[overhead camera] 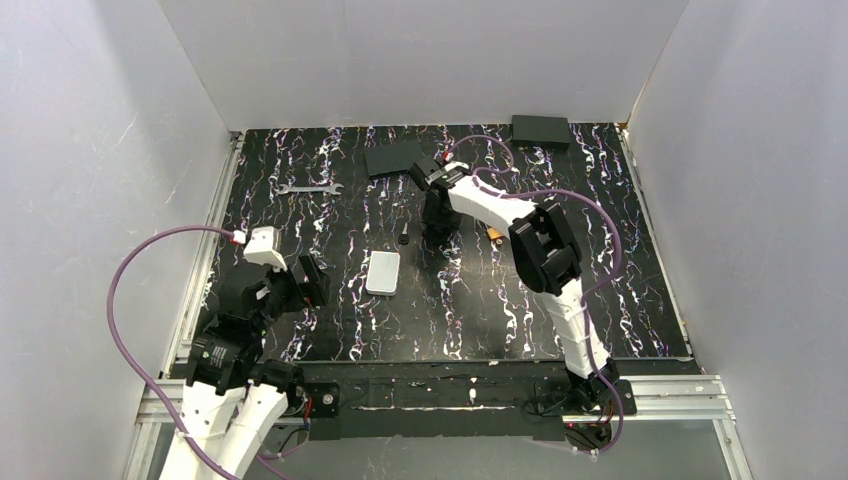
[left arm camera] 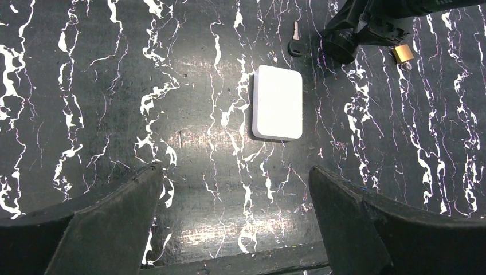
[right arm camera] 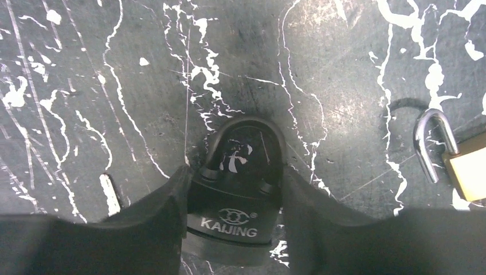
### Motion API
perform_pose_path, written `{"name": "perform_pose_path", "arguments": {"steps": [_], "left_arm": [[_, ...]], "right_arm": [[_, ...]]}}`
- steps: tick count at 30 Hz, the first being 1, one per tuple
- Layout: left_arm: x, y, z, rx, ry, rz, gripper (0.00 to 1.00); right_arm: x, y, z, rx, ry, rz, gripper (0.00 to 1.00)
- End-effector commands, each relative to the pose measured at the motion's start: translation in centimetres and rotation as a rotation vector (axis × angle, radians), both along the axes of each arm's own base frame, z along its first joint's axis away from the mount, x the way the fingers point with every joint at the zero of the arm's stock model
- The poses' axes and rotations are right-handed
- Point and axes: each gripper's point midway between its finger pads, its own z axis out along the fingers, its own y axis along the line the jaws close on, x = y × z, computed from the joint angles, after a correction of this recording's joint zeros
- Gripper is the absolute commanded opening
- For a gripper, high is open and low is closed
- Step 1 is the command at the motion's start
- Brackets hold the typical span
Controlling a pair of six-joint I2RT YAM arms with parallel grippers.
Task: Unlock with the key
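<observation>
A black padlock [right arm camera: 239,215] marked KAIJING lies on the marbled table, its dark shackle [right arm camera: 246,129] pointing away from the wrist. My right gripper [right arm camera: 234,172] is shut on the padlock body, one finger pressed against each side; it also shows in the top view [overhead camera: 435,222]. The key [left arm camera: 295,41], a small blade with a black head, lies flat just left of the right gripper, and also shows in the top view [overhead camera: 402,238]. My left gripper [left arm camera: 235,172] is open and empty, held above the table near the front left [overhead camera: 300,285].
A white flat box [left arm camera: 278,102] lies mid-table [overhead camera: 383,272]. A small brass padlock [right arm camera: 467,166] sits right of the right gripper [overhead camera: 495,233]. A silver wrench [overhead camera: 310,188] lies far left. Two black boxes [overhead camera: 393,157] [overhead camera: 540,130] stand at the back.
</observation>
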Motion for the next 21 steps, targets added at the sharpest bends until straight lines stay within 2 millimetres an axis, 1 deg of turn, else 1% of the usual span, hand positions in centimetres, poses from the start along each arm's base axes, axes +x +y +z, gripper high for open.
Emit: {"name": "perform_pose_path", "arguments": {"steps": [1,3,5,7,8,9,11,12,14,15,16,18,21], "left_arm": [[0.3,-0.3,-0.5,0.006,0.016,-0.018,0.98],[0.4,-0.6,-0.7,0.000,0.023,-0.030,0.98],[0.5,-1.3,-1.0,-0.014,0.044,-0.063,0.98],[0.6,-2.0,-1.1,-0.033,0.064,-0.094,0.98],[0.8,-2.4,-1.2,-0.042,0.075,-0.105,0.98],[1.0,-2.7,-1.3,-0.053,0.082,-0.115,0.98],[1.7,-3.5,-1.9,-0.076,0.110,-0.131,0.97],[2.2,-3.8,-2.4,-0.085,0.134,-0.129,0.96],[3.2,-4.2,-3.4,-0.090,0.185,-0.121,0.94],[3.9,-4.4,-3.8,-0.088,0.214,-0.113,0.92],[4.6,-4.6,-4.1,-0.082,0.237,-0.113,0.91],[6.0,-5.4,-4.3,-0.060,0.268,-0.129,0.90],[8.4,-6.5,-4.2,0.021,0.283,-0.162,0.88]], "right_arm": [[-3.1,-0.4,-1.2,0.035,0.084,0.056,0.30],[-4.2,-1.2,-0.7,0.021,0.091,0.107,0.29],[-5.6,-2.7,-0.2,-0.008,0.101,0.136,0.28],[-7.4,-3.8,-0.3,-0.006,0.120,0.176,0.28],[-8.8,-4.7,-1.0,-0.011,0.145,0.192,0.29],[-9.6,-5.0,-0.9,0.000,0.152,0.213,0.30],[-10.9,-5.7,-0.7,0.004,0.166,0.238,0.37],[-11.4,-6.0,-0.6,0.008,0.172,0.248,0.44],[-11.9,-6.4,0.1,0.009,0.164,0.270,0.65],[-12.0,-6.5,0.5,0.010,0.155,0.275,0.74],[-11.9,-6.6,1.1,0.008,0.144,0.287,0.78],[-11.8,-6.7,2.3,0.010,0.121,0.308,0.82],[-11.6,-6.5,4.3,0.025,0.079,0.332,0.83]]}}
